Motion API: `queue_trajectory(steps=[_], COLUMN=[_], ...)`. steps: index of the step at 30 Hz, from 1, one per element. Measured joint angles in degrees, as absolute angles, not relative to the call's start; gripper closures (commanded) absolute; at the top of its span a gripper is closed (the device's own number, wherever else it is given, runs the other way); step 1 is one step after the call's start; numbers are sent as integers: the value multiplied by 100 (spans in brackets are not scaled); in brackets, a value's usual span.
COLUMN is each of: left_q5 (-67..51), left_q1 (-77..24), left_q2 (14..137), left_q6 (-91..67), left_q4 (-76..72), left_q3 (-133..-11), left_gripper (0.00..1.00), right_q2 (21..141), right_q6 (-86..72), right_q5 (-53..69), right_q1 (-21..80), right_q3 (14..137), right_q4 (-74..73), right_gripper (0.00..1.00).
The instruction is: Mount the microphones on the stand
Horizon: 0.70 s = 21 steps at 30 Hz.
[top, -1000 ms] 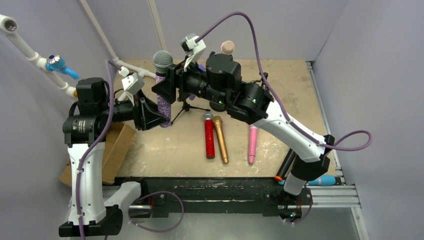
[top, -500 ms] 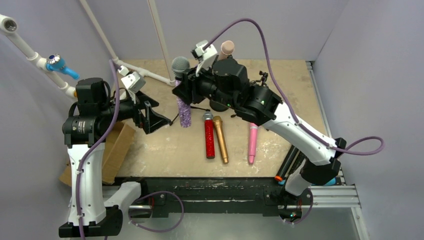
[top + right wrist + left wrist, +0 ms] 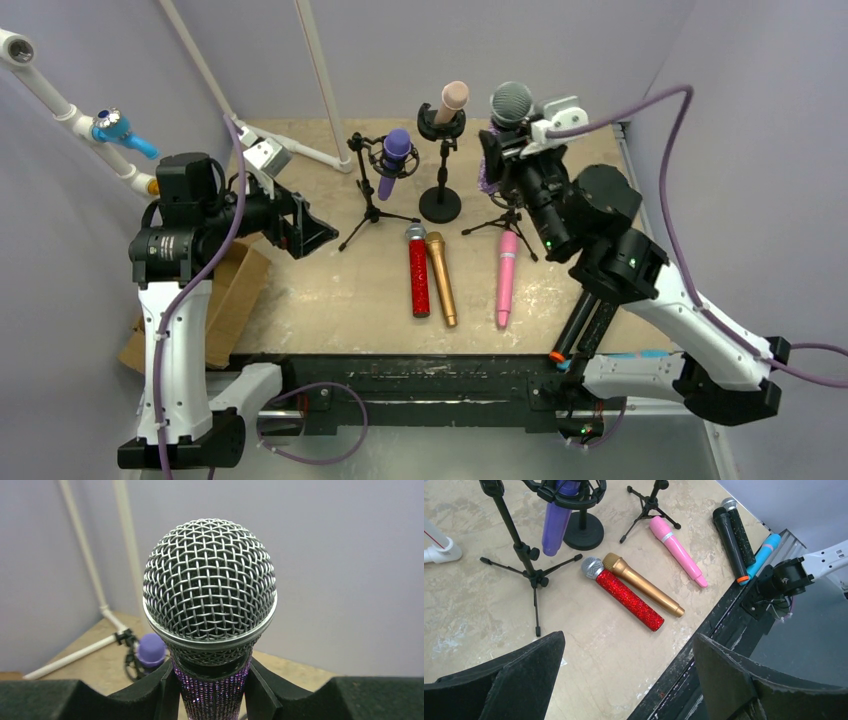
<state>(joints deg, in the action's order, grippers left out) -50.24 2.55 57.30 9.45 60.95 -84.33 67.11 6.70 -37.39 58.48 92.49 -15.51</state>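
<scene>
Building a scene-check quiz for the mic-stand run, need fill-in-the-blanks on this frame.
1. The right gripper is shut on a microphone with a glittery ___ body.
2. The left gripper is ___ and holds nothing.
3. The peach microphone sits in the stand with the ___ base.
4. The glittery red microphone lies right beside the ___ one.
Missing words: purple; open; round; gold.
</scene>
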Motion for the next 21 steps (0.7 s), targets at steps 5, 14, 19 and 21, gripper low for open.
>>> queue_trajectory(steps=[5,14,19,21], left_q5=[-5026,-5024,-5015,-5011], left_q1=[255,255,255,255], left_q2=[5749,5752,5756,5756], left_q6=[858,860,860,860], left_q4=[6086,6088,6086,6086], left_q3=[-8394,-8265,-8256,-8256], left_gripper=[0,0,0,0], right_q2=[6090,6189,6198,6198], right_q6=[1680,2340,2410,2412], right_q5=[-4294,-4397,-4394,-4388], right_q1=[5728,5308,5205,5194], right_q3=[8152,7446,7271,7223], right_q4=[-89,972,1166,1190], right_gripper=[100,100,100,100])
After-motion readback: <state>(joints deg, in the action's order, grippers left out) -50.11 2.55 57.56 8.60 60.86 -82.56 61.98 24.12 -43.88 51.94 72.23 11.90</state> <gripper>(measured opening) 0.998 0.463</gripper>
